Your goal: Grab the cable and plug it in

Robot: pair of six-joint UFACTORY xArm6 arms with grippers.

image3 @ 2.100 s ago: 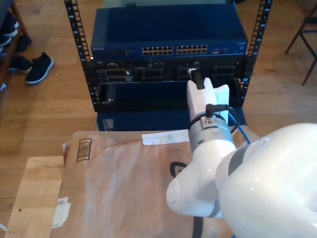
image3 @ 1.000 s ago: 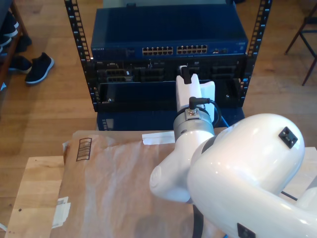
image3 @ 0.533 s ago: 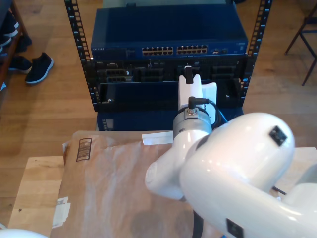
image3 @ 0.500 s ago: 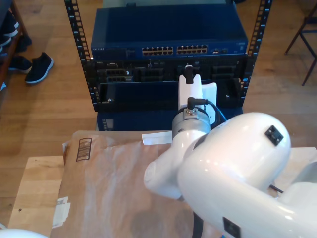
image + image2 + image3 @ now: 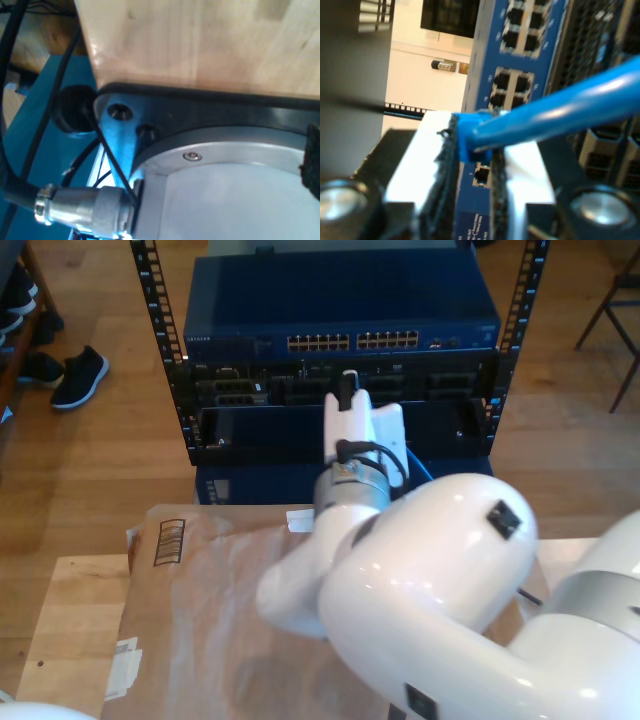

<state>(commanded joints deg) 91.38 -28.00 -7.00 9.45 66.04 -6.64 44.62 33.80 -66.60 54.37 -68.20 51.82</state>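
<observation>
Glossy white rounded arm (image 5: pixel 420 570) with grey metal wrist ring (image 5: pixel 350 490), thin black cable (image 5: pixel 375 452) looped at wrist, small black square marks on shell; gripper fingers (image 5: pixel 442 165) white, edged with frayed black padding.

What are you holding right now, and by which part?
My second gripper is shut on the thin bright blue cable, pinched near its plug end between the black pads. My first gripper's jaws can't be judged.
</observation>
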